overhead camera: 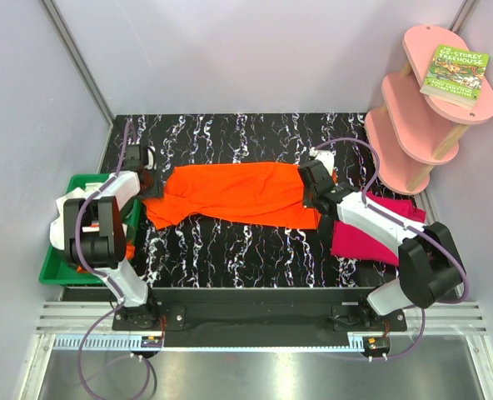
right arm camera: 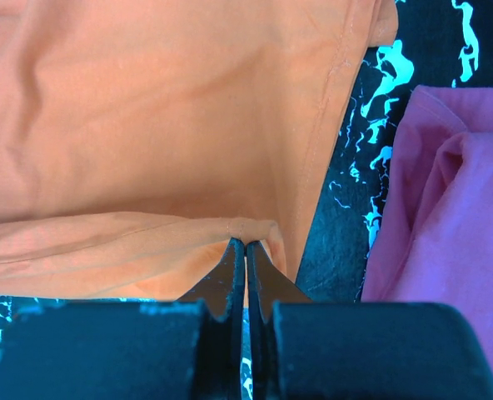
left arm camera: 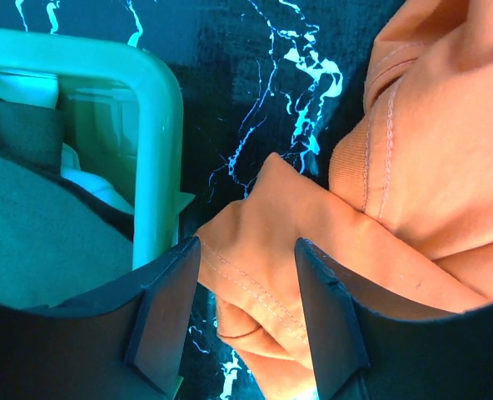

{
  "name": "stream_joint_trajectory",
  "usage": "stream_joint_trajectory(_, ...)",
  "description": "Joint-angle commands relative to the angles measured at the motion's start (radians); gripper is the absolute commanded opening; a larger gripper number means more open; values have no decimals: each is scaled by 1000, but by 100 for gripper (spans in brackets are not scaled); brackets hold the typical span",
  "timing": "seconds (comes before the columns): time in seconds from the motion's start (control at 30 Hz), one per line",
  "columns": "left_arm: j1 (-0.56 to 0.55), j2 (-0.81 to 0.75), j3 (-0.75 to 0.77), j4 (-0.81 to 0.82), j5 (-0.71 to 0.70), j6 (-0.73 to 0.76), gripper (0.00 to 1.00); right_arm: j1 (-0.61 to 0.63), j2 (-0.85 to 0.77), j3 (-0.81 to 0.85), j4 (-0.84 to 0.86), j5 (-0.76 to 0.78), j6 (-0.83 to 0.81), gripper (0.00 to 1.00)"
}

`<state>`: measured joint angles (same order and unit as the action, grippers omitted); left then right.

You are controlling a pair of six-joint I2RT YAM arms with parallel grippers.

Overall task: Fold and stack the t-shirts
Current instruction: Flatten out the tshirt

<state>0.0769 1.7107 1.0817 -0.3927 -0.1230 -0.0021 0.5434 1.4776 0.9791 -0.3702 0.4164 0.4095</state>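
"storey treehouse" is read on the book (overhead camera: 455, 75); orange t-shirt (overhead camera: 230, 193) is pinched by right gripper (right arm camera: 246, 250), straddled by parted left gripper (left arm camera: 248, 260).

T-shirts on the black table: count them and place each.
2. The orange t-shirt lies spread across the middle; the magenta t-shirt lies at the right edge, partly under the right arm. More may be hidden in the green bin.

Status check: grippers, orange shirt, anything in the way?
Right gripper shut on orange t-shirt edge. Left gripper open, jaws astride its other end. Shirt stretched between arms on table. Green bin beside left gripper, magenta t-shirt beside right; neither blocking.
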Motion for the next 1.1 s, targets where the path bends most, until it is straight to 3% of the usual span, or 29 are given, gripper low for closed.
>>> stream_joint_trajectory(0.0,95,61,18,45,-342,73,59,9,-23,-11,34,7,15,0)
stream_joint_trajectory(0.13,95,70,11,26,-320,71,54,9,-22,-17,34,5,15,0)
stream_joint_trajectory(0.23,95,70,1,9,-296,71,41,9,-22,-19,36,4,15,0)
stream_joint_trajectory(0.33,96,70,-16,0,-291,76,36,9,-23,-19,37,2,17,0)
stream_joint_trajectory(0.37,96,66,-19,-1,-294,74,37,9,-22,-19,37,2,17,0)
stream_joint_trajectory(0.5,96,-15,-37,18,-311,71,61,9,-25,-22,42,-1,22,0)
stream_joint_trajectory(0.7,95,67,53,-11,-466,111,62,9,-17,-37,59,-11,37,0)
stream_joint_trajectory(0.8,95,121,69,-43,-471,123,61,9,-25,-45,63,-8,34,0)
stream_joint_trajectory(0.9,95,136,61,-72,-431,117,57,9,-30,-54,65,-2,29,0)
stream_joint_trajectory(1.0,96,141,41,-84,-396,108,46,6,-34,-59,65,-2,26,0)
stream_joint_trajectory(1.03,96,138,35,-86,-386,105,41,7,-33,-59,66,-2,28,0)
stream_joint_trajectory(1.07,96,136,31,-86,-376,103,28,7,-33,-57,65,-2,28,0)
